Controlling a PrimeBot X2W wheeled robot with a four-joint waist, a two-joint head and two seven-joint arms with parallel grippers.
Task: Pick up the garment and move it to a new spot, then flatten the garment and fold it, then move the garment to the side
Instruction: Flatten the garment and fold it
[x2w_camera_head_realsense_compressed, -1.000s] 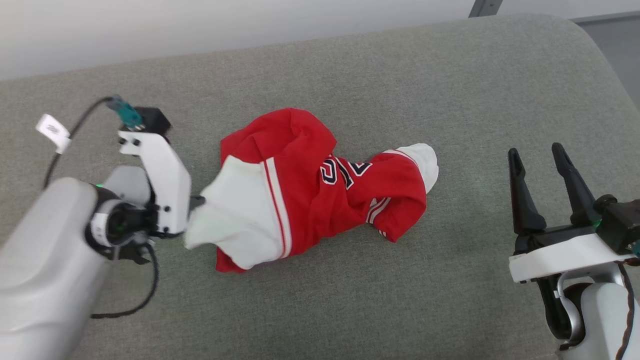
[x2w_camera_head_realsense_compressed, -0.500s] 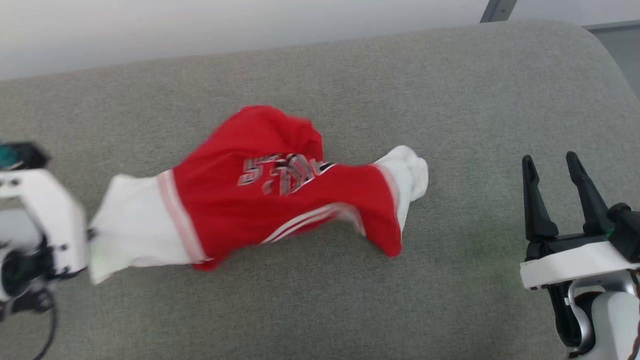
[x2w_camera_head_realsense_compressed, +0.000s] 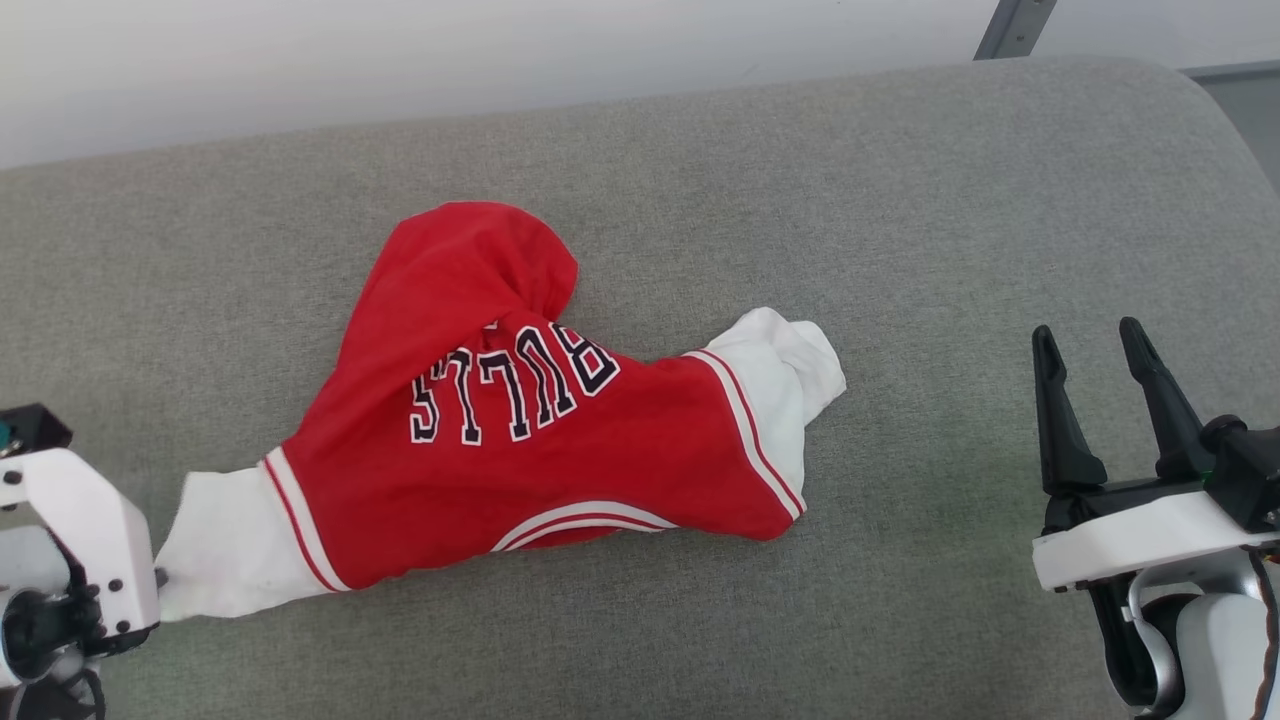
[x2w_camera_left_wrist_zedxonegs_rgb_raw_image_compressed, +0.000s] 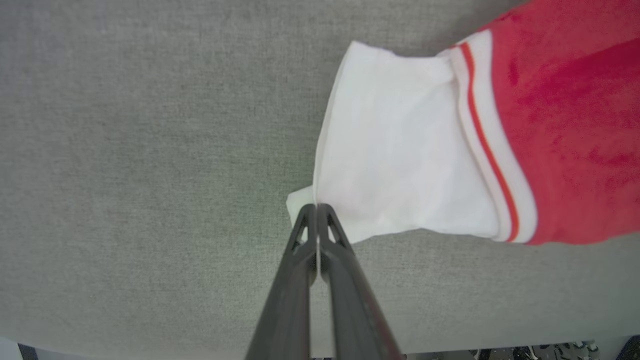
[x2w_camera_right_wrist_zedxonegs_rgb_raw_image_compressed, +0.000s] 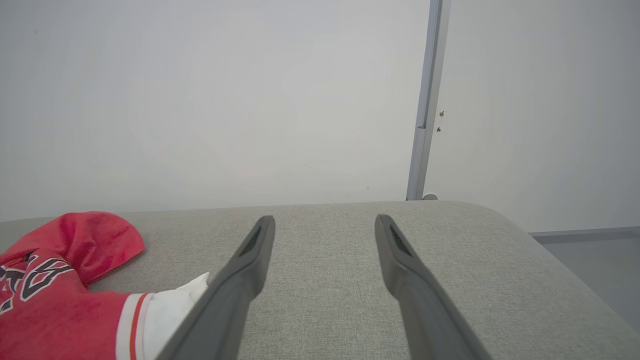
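- Red cotton with white sleeves: the garment (x2w_camera_head_realsense_compressed: 520, 440) lies on a grey woven cushion (x2w_camera_head_realsense_compressed: 900, 200), left of the middle in the head view, stretched in a long, rumpled shape from lower left to right.
- Its black, white-outlined lettering (x2w_camera_head_realsense_compressed: 510, 385) reads "BULLS" and appears upside down from the head camera. Above the letters, a rounded fold of red cloth (x2w_camera_head_realsense_compressed: 470, 260) humps up toward the back of the cushion.
- One white sleeve (x2w_camera_head_realsense_compressed: 225, 550), edged with a red stripe, points to the lower left. The other white sleeve (x2w_camera_head_realsense_compressed: 790, 370) lies bunched at the right end of the shirt.
- The left gripper (x2w_camera_left_wrist_zedxonegs_rgb_raw_image_compressed: 317, 207) has its two dark fingers pressed together, pinching the corner of the lower-left sleeve's open edge. A small tab of white cloth pokes out beside the fingertips in the left wrist view. The sleeve looks pulled taut from this pinch.
- The right gripper (x2w_camera_head_realsense_compressed: 1086, 330) has its fingers spread wide and holds nothing. It sits at the lower right, well apart from the shirt, with its tips over bare cushion.
- From the right wrist camera, the bunched sleeve and part of the red body show at the lower left, beside that gripper's left finger.
- Behind the cushion stands a pale wall (x2w_camera_head_realsense_compressed: 400, 60) with a thin grey upright post (x2w_camera_right_wrist_zedxonegs_rgb_raw_image_compressed: 425, 100).
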